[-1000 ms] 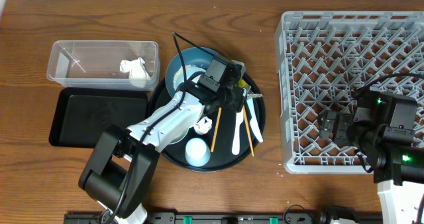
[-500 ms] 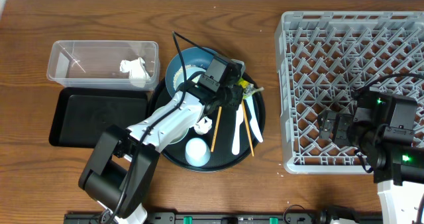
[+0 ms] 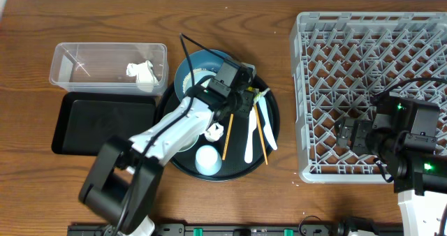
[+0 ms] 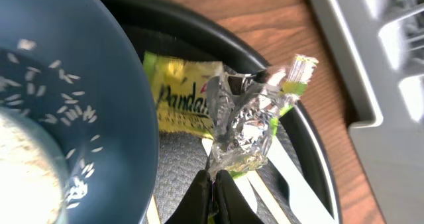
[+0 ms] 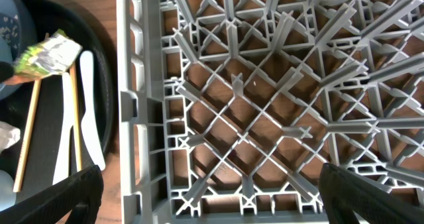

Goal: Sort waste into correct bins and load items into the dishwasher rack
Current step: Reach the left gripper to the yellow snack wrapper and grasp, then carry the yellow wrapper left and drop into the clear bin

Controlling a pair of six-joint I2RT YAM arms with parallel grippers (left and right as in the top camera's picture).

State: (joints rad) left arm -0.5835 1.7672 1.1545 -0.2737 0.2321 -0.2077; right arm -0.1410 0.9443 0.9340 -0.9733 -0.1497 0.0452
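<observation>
The wrapper [image 4: 245,124], crinkled yellow and silver, sits at the right side of the round black tray [image 3: 274,117], just beside the dark blue dish [image 4: 66,118]. The left tool [image 4: 213,184] has its fingers pressed together on the wrapper's lower edge, so the foil stands up out of the grip. The printed yellow part lies flat against the tray, next to the dish rim. Loose rice grains [image 4: 73,111] are scattered inside the dish.

On the same tray, nearer than the wrapper, lie two wooden chopsticks [image 3: 228,135] and pale knives [image 3: 249,138], with a small pale bowl [image 3: 208,159] at the near edge and a crumpled white tissue [image 3: 215,131] beside the arm.

Left of the round tray stands a clear tub [image 3: 70,61] with another tissue piece [image 3: 143,74] in its right end. A shallow black tray [image 3: 105,124] lies just nearer than the tub on the wooden surface [image 3: 105,19].

The grey rack [image 3: 307,89] fills the right side. The right tool [image 3: 347,133] hangs over its near-left part, fingers spread wide and holding nothing (only their dark tips show in its own wrist view).
</observation>
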